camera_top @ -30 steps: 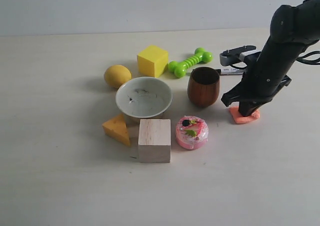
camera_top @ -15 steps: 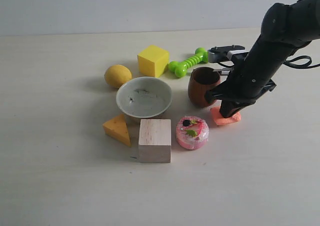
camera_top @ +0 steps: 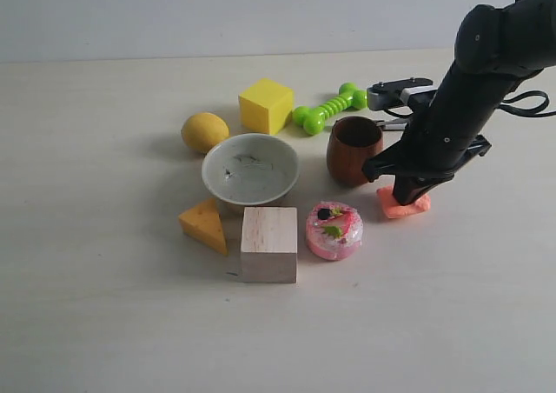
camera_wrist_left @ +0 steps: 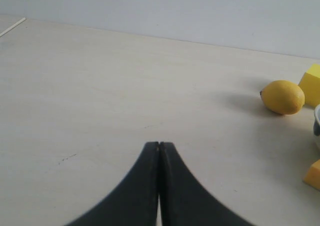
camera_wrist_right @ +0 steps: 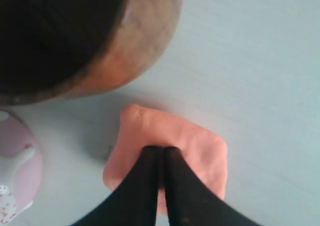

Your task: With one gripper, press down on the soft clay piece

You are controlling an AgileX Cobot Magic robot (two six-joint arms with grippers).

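Observation:
The soft clay piece [camera_top: 410, 208] is a flat salmon-orange lump on the table just right of the wooden cup [camera_top: 354, 149]. My right gripper [camera_top: 408, 193] is shut, with its closed tips set down on top of the clay. In the right wrist view the dark fingertips [camera_wrist_right: 162, 150] rest together on the middle of the clay [camera_wrist_right: 200, 138], which spreads out on both sides of them. My left gripper [camera_wrist_left: 159, 145] is shut over bare table, holding nothing; the exterior view does not show it.
The pink cake toy [camera_top: 334, 230] lies left of the clay, close to the cup. Further left are a grey bowl [camera_top: 250, 169], wooden block [camera_top: 268, 243], cheese wedge [camera_top: 203, 224], lemon [camera_top: 204, 132], yellow cube [camera_top: 265, 106] and green bone [camera_top: 328, 108].
The right gripper and the clay under it slid left toward the cup, then shifted slightly back to the right. The left gripper's view gives no earlier frame.

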